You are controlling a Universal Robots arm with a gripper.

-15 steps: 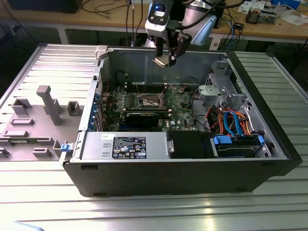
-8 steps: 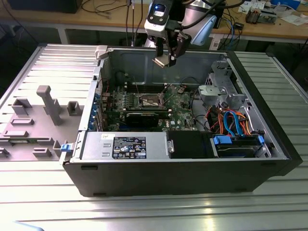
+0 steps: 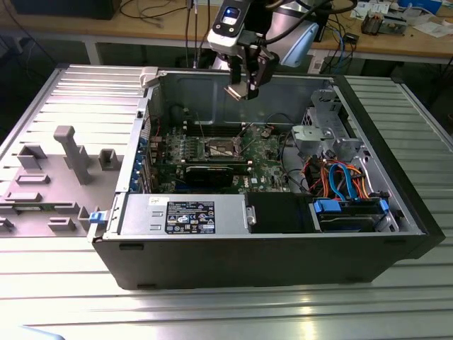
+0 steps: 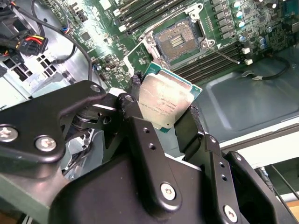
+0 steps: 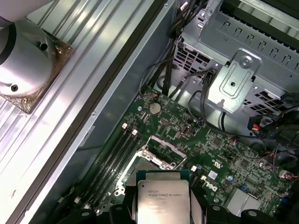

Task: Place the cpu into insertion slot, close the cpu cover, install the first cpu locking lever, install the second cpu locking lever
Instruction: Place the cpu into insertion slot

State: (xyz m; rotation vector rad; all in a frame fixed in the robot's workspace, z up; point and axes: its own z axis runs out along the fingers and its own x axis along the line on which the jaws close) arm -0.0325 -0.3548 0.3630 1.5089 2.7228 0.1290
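My gripper [image 3: 244,86] hangs high over the back of the open computer case, shut on the cpu [image 3: 236,92]. The second wrist view shows the cpu [image 4: 164,100] as a flat silver-topped square with a green edge, clamped between two black fingers [image 4: 194,116]. It is held in the air, apart from the board. Below it on the green motherboard lies the insertion slot [image 4: 180,39], its brownish contact field uncovered. In the exterior view the slot [image 3: 221,147] is lower and slightly to the view's left of the gripper. The first wrist view has the cpu [image 5: 162,198] over the socket, with the grey cpu cover [image 5: 161,151] standing up at its far edge.
A grey metal drive cage [image 3: 322,134] and bundled coloured cables [image 3: 340,177] fill the case on the exterior view's right. The power supply [image 3: 187,212] runs along the near wall. A grey fixture with pegs [image 3: 67,166] lies on the slatted table [image 3: 212,312] at the view's left.
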